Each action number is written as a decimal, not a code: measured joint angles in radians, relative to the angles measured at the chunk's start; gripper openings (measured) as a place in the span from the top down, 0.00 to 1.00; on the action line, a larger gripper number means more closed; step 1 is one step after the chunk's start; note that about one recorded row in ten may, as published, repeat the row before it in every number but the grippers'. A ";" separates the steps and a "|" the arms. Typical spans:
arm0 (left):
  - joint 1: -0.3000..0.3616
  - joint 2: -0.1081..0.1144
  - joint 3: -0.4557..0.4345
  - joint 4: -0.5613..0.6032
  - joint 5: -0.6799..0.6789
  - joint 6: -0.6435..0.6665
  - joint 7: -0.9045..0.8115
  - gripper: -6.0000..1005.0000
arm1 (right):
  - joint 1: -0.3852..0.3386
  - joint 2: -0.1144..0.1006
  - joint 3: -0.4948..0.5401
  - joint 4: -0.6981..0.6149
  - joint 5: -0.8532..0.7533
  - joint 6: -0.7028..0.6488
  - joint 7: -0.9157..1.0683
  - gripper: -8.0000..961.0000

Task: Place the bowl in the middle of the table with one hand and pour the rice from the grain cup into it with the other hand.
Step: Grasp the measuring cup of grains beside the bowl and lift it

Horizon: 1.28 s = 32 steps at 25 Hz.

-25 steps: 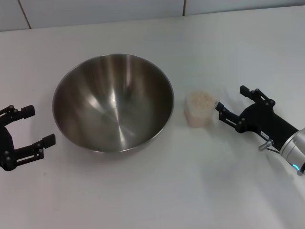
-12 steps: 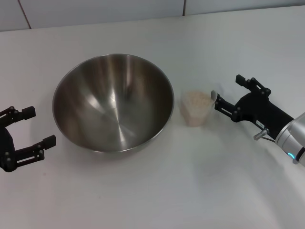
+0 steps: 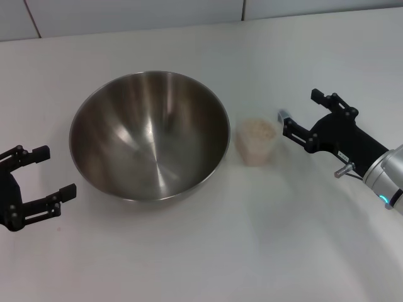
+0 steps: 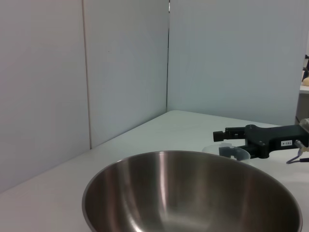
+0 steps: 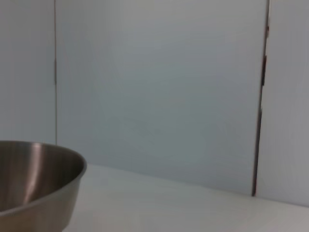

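The steel bowl stands empty on the white table, left of centre; it also shows in the left wrist view and the right wrist view. The clear grain cup holds rice and stands just right of the bowl; its rim shows in the left wrist view. My right gripper is open, just right of the cup, its near fingertip close to the cup's rim. My left gripper is open and empty, left of the bowl near the front.
A white panelled wall runs along the table's far edge. Bare tabletop lies in front of the bowl and behind the cup.
My right gripper has moved up and away from the front, towards the cup's rim. The cup has shifted slightly left towards the bowl. My left gripper has slipped a little towards the front.
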 joint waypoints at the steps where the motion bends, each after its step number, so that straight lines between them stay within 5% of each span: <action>1: 0.000 0.000 0.000 0.000 0.000 0.000 0.000 0.16 | -0.004 0.000 0.015 0.006 0.001 -0.007 -0.026 0.15; 10: -0.003 0.000 0.000 0.004 0.000 0.003 0.000 0.16 | -0.004 0.001 0.037 0.056 0.001 -0.001 -0.172 0.21; 12: -0.005 0.000 0.000 0.004 0.000 0.007 0.000 0.16 | -0.001 0.001 0.038 0.063 0.001 0.001 -0.184 0.44; 18: -0.006 0.000 0.000 0.007 0.000 0.021 0.000 0.16 | 0.003 0.002 0.039 0.074 0.001 0.004 -0.187 0.69; 32: -0.009 0.000 0.000 0.009 -0.001 0.025 0.000 0.16 | -0.017 0.002 0.109 0.076 0.001 -0.124 -0.188 0.95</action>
